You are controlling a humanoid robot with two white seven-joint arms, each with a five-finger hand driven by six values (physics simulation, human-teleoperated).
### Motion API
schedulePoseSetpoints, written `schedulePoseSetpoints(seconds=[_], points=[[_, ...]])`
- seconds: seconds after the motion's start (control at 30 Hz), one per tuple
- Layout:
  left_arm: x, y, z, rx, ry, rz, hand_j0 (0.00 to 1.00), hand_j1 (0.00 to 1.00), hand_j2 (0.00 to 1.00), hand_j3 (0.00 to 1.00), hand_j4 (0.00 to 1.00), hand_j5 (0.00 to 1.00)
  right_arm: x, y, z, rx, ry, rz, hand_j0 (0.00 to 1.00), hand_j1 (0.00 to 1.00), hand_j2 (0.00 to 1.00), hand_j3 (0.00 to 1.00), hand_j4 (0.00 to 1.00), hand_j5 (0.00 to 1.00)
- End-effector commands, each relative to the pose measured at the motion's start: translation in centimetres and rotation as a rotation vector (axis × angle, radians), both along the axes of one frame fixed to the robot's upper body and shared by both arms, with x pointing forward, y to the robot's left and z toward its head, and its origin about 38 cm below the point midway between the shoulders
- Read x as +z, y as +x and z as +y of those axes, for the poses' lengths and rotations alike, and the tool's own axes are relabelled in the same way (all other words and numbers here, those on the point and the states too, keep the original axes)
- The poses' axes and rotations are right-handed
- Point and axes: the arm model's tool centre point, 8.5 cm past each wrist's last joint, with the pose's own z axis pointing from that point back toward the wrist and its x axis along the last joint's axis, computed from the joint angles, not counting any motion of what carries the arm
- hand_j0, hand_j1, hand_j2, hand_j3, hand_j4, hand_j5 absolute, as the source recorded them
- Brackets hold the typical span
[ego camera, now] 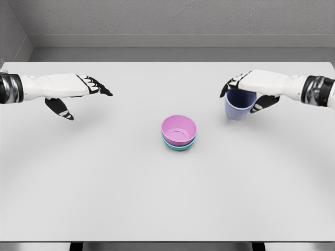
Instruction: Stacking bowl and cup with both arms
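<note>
Pale grey table — grey walls

The pink bowl hides most of the teal bowl; the right hand covers the cup's rim.

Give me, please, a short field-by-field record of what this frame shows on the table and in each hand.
surface: white table
centre: pink bowl nested in a teal bowl
right hand: shut on a blue-violet cup, right of the bowls
left hand: open, holding nothing, over the table's left side
cup state: upright, apart from the bowls; whether lifted cannot be told
task state: bowls stacked, cup not yet on them
</note>
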Motion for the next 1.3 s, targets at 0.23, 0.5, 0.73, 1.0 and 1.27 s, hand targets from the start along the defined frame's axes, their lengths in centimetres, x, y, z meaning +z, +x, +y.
schedulePoseSetpoints(seconds=[0.23, 0.5, 0.73, 1.0, 1.27], points=[[0.1, 0.0, 0.0, 0.003, -0.006, 0.001, 1.0, 1.0, 1.0, 1.0, 1.0, 1.0, 1.5, -0.3, -0.8, 0.025, 0.06, -0.024, 0.69, 0.69, 0.69, 0.69, 0.69, 0.69], [0.1, 0.0, 0.1, 0.004, -0.006, 0.0, 1.0, 1.0, 1.0, 1.0, 1.0, 1.0, 1.9, -0.3, -1.2, 0.015, 0.072, -0.036, 0.65, 0.65, 0.65, 0.65, 0.65, 0.65], [0.1, 0.0, 0.0, 0.003, -0.006, 0.001, 1.0, 1.0, 1.0, 1.0, 1.0, 1.0, 2.0, -0.2, -1.2, 0.014, 0.073, -0.038, 0.65, 0.65, 0.65, 0.65, 0.65, 0.65], [0.1, 0.0, 0.0, 0.003, -0.006, 0.001, 1.0, 1.0, 1.0, 1.0, 1.0, 1.0, 2.5, -0.3, -1.4, 0.014, 0.095, -0.037, 0.59, 0.59, 0.59, 0.59, 0.59, 0.59], [0.1, 0.0, 0.0, 0.003, -0.004, 0.001, 1.0, 1.0, 1.0, 1.0, 1.0, 1.0, 2.7, -0.3, -1.3, 0.017, 0.101, -0.039, 0.56, 0.56, 0.56, 0.56, 0.56, 0.56]])
